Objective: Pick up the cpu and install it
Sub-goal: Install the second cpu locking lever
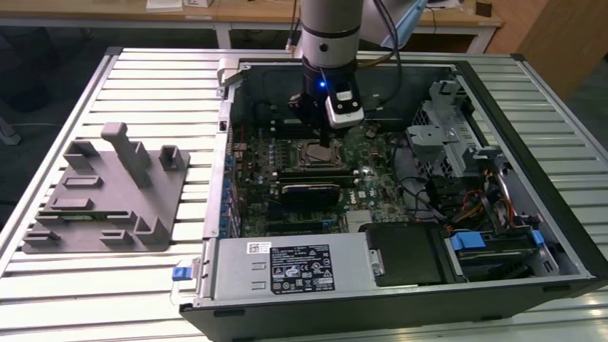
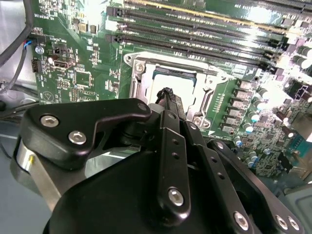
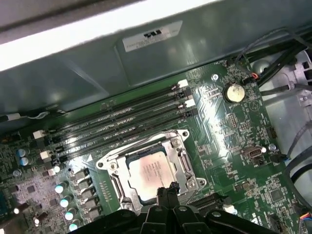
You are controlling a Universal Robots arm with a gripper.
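Observation:
The cpu (image 3: 151, 173), a flat silver-grey square, lies inside the metal-framed socket (image 3: 108, 163) on the green motherboard (image 3: 229, 131). In the first wrist view my gripper (image 3: 166, 188) hovers over the cpu's near edge, its black fingers pressed together with nothing between them. The second wrist view has the fingertips (image 2: 168, 93) pointing down at the same socket (image 2: 139, 66). In the exterior view the gripper (image 1: 327, 144) hangs straight down into the open computer case, just above the socket (image 1: 315, 155).
Black memory slots (image 3: 122, 122) run beside the socket, and a coin battery (image 3: 233, 92) sits further along the board. The case holds a power supply (image 1: 285, 267), a drive cage (image 1: 446, 132) and cables (image 1: 475, 206). A grey fixture plate (image 1: 105, 192) with upright pegs lies outside the case, on the exterior view's left.

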